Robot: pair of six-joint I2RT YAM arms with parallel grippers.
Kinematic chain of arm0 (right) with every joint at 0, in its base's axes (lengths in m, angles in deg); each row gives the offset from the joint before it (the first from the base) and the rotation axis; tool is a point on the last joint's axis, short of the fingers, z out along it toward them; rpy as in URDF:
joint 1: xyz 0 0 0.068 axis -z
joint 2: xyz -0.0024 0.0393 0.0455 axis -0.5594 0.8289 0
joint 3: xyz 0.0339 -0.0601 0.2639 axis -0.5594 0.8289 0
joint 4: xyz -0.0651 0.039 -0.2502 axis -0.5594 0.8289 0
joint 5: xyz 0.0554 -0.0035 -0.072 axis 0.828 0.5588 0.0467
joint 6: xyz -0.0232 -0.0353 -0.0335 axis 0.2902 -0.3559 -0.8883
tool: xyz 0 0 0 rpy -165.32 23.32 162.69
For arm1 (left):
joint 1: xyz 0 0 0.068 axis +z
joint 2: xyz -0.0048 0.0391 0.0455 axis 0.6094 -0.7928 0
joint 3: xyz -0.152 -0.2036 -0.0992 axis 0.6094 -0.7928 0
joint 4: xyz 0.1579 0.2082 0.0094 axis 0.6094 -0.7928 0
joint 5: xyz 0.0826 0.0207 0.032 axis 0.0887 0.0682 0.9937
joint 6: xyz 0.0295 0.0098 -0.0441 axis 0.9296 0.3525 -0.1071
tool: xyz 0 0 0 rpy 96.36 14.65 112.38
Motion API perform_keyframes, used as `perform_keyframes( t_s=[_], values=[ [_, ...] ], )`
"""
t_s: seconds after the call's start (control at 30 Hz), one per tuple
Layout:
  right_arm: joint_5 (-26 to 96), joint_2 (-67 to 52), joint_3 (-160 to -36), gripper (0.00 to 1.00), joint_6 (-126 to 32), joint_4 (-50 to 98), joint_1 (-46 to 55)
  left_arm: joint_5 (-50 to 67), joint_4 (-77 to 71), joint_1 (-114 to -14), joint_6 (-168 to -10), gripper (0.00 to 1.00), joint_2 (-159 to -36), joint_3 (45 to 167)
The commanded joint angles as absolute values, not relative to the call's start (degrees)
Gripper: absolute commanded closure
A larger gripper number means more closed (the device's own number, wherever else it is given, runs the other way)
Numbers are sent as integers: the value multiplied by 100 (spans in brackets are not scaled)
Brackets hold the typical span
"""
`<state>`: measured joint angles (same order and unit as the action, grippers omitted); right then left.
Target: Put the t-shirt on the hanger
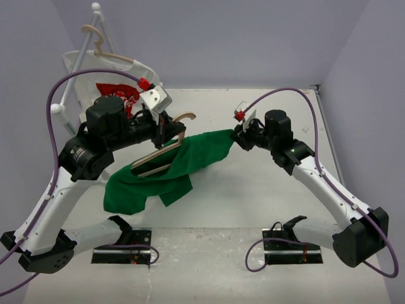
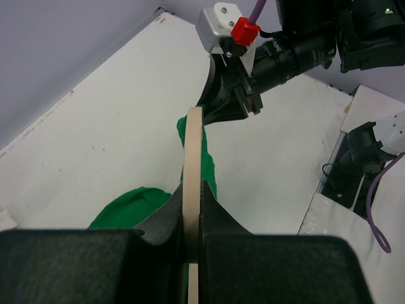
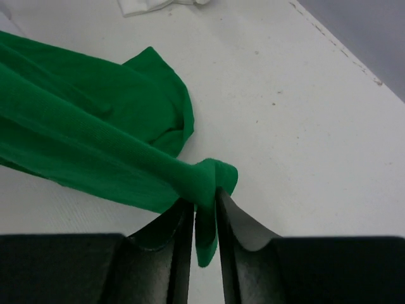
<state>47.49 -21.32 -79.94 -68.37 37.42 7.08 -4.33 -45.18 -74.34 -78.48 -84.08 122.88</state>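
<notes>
Left gripper clamped on hanger; right gripper pinching shirt edge. Shirt stretched from hanger rightward to right gripper.

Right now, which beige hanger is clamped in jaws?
The bare hanger partly inside the green t-shirt, left gripper jaws shut on it; the other hanger hangs on the rack wearing a white shirt.

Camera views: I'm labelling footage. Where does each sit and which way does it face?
Top: above, behind the arms, looking down on the table; both arms show.
Left wrist: looks past the left hand gripping the hanger toward the right hand; own fingers show.
Right wrist: looks down past its hand pinching the t-shirt; own fingers show.
Shared: both wrist views show the t-shirt.
</notes>
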Motion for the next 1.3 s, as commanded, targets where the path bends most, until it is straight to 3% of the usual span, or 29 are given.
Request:
perform_keyframes(
  t_s=[0.0,0.17,0.27,0.53,0.6,0.7,0.77,0.83,0.93,1.07,1.1,1.27],
  values=[
    [4039,-2005,-8008,100,-6486,3246,893,-410,-4191,-7420,-7893,100,-8365,12513],
    [2891,-1533,-8092,100,-4977,3263,1856,-39,-4079,-7429,-8150,100,-8347,12782],
    [3099,-1336,-8042,100,-4535,3307,2345,-84,-4015,-7420,-8232,100,-8366,12952],
    [3485,-1461,-8162,100,-4510,3426,2347,-230,-3631,-7429,-8510,100,-8632,12897],
    [3848,-1621,-8196,89,-4486,3456,2330,-264,-3529,-7420,-8562,100,-8700,12880],
    [3939,-2041,-8171,41,-4319,3376,2338,80,-3373,-7423,-8670,100,-8785,12865],
    [3767,-2238,-8225,29,-4155,3429,2338,605,-3185,-7420,-8852,100,-8819,12847],
    [3401,-2443,-8271,8,-3978,3522,2339,1088,-2976,-7420,-9093,100,-8854,12841],
    [3614,-3010,-8143,1,-3322,3362,2340,2474,-2520,-7427,-9413,100,-9009,12963],
    [5966,-3447,-7803,1,-2489,2442,2241,4051,-1946,-7474,-9851,100,-9283,13250],
    [6035,-3391,-8000,1,-2540,2772,1986,4405,-1776,-7550,-9856,100,-9369,13310],
    [3880,-3033,-9262,1,-3254,4142,-266,6272,-523,-8384,-8892,100,-10094,13725]
  ],
)
